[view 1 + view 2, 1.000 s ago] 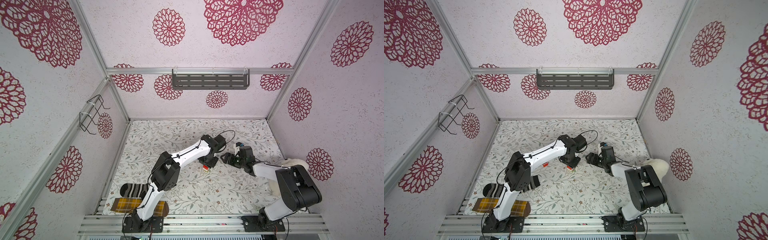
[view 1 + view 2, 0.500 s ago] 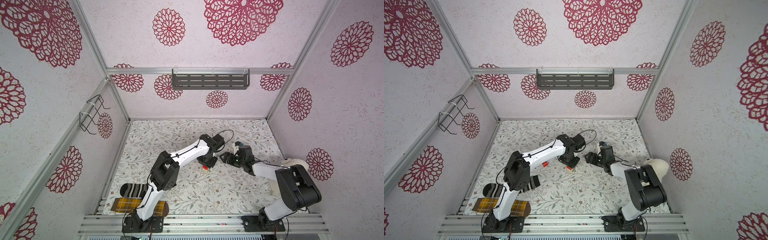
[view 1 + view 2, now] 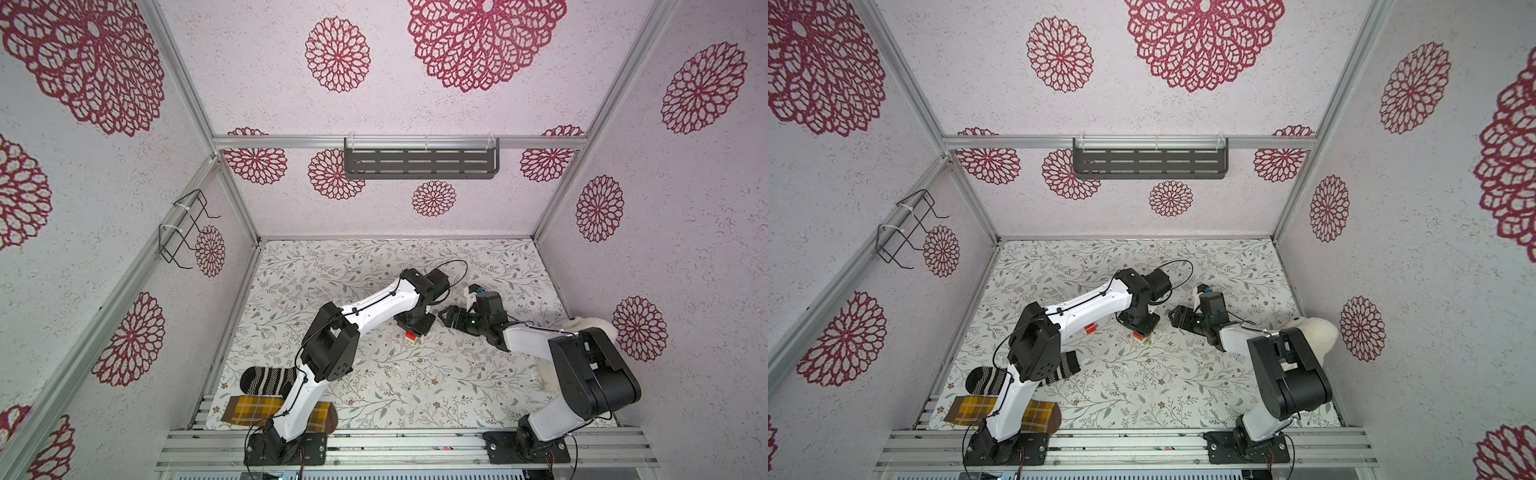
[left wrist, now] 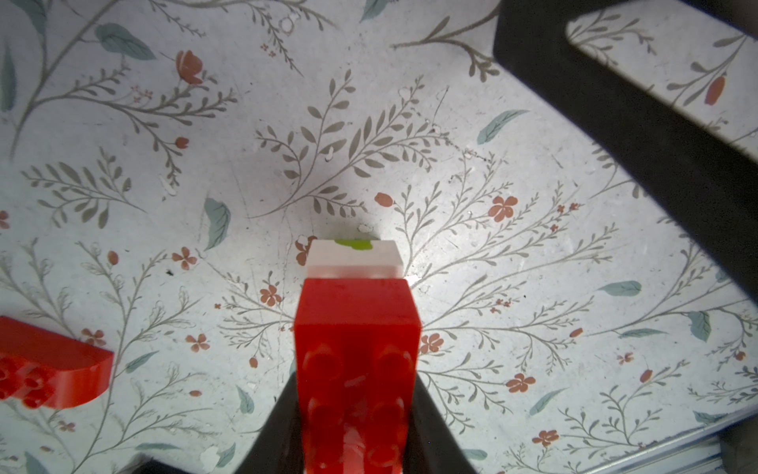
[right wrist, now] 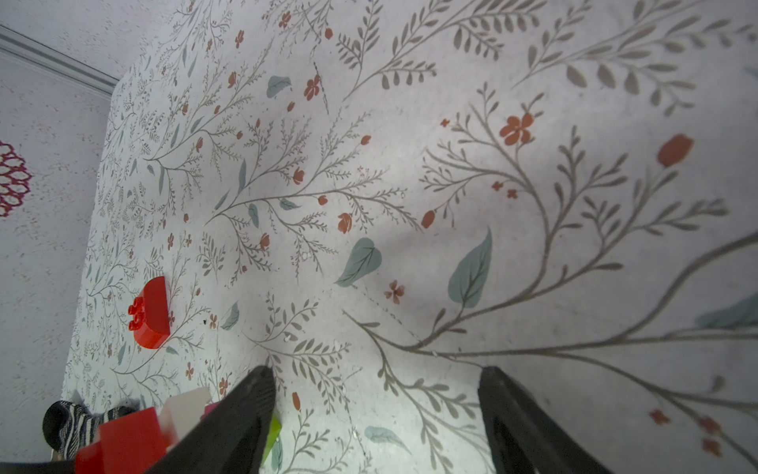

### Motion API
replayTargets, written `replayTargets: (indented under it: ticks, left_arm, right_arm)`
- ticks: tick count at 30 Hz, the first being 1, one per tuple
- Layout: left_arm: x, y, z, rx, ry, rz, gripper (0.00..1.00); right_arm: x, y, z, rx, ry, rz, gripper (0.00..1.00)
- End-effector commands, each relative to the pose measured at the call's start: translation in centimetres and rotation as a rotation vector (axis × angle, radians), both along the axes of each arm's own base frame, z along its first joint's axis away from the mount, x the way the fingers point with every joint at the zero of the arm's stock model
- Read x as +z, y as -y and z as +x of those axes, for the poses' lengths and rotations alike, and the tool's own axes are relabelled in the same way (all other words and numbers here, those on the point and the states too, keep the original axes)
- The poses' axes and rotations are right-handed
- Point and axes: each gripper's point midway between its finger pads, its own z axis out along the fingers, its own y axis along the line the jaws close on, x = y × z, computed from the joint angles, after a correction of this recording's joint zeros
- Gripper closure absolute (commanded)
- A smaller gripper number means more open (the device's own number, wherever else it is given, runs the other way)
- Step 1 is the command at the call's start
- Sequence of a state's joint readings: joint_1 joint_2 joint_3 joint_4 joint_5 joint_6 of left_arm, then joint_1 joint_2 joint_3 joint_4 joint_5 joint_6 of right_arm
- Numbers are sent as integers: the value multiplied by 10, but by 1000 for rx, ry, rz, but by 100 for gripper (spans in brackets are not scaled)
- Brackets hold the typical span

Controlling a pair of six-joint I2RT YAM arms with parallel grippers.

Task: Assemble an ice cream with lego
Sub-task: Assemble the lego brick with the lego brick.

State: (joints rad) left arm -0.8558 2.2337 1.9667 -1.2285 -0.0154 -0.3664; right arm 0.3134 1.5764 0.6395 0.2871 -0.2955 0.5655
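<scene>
The ice cream [image 4: 357, 328], a small stack of joined plastic bricks with a red studded block, a cream-white band and a lime-green tip, stands end-down about the middle of the floral-printed surface [image 3: 374, 395]. It also shows in both top views [image 3: 411, 337] [image 3: 1142, 337]. Whether its green end rests on the surface or hangs just above it cannot be told.

The left gripper [image 4: 357, 410] is clamped tight on the red block from both sides, pointing straight down. The right gripper [image 5: 375, 375] sits just beside the stack on the side toward the right edge. Its jaws are spread wide and there is nothing between them.

A loose red plastic brick with a rounded back [image 5: 149, 314] lies on its side with its studs facing sideways. It is apart from the stack, toward the left edge and under the left forearm in a top view [image 3: 1090, 329].

Over the last second nothing has visibly shifted: both arms, both jaw settings and the stack stay as they were. That looks like a pause with the build one piece short. The rounded red brick is probably the part left to add, and the empty right gripper seems free to fetch it while the left steadies the stack.
</scene>
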Motion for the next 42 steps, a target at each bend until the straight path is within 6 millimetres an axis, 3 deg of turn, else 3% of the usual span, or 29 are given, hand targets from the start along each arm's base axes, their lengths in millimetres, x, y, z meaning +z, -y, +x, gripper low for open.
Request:
replayTargets:
  ticks: [1,5,14,26,29,34,38,42]
  left_arm:
    - [-53,-21,-25,-18,-139,149,94]
    - [-60,-21,-35,-36,-180,150,92]
    - [-66,-17,-42,-44,-242,110,76]
    - [-68,-26,-38,-45,-241,157,66]
    - [-66,-27,-35,-45,-222,176,59]
    - [-64,-25,-32,-39,-199,171,57]
    - [-63,-25,-31,-40,-192,161,62]
    - [-62,-25,-31,-37,-186,152,61]
  right_arm:
    - [13,-8,8,32,39,8,18]
    - [14,-8,8,32,42,8,18]
    - [14,-8,8,33,42,7,17]
    - [14,-8,8,34,43,7,16]
    - [15,-8,8,34,44,8,15]
    - [22,-16,4,72,59,55,10]
    - [32,-34,-4,158,44,162,9]
    - [30,-39,-5,184,21,201,9]
